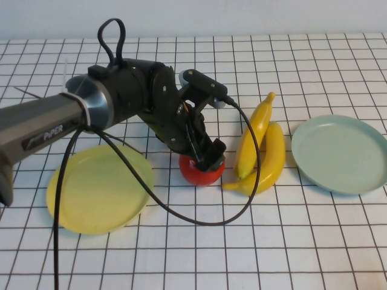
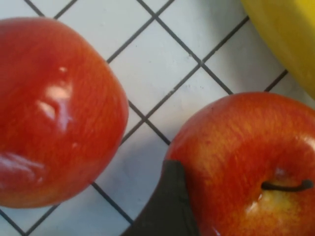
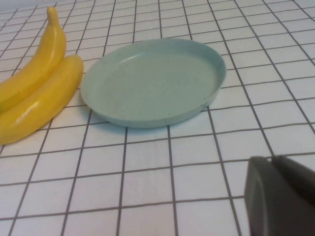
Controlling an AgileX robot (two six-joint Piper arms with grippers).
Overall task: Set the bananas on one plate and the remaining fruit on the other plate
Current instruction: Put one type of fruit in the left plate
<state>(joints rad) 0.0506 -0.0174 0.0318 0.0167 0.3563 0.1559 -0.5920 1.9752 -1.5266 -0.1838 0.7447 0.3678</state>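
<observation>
Under my left pincer (image 1: 208, 158): two red apples (image 2: 246, 162). Beside it: two bananas (image 1: 260, 151). To either side: one yellow plate (image 1: 100, 190), one blue-green plate (image 1: 341, 154).

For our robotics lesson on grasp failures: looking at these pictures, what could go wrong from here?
1. The left claw is down on one apple with a second apple close beside it; closing could nudge that neighbour away.
2. The bananas lie near; a rolling apple might bump them.
3. The right claw sits parked, unable to help.

Robot test bench, likely a lab: white grid-ruled table (image 1: 314, 241), plain pale wall (image 1: 242, 15), cabled Piper arm (image 1: 72, 115), glossy fruit props and two plates only.
</observation>
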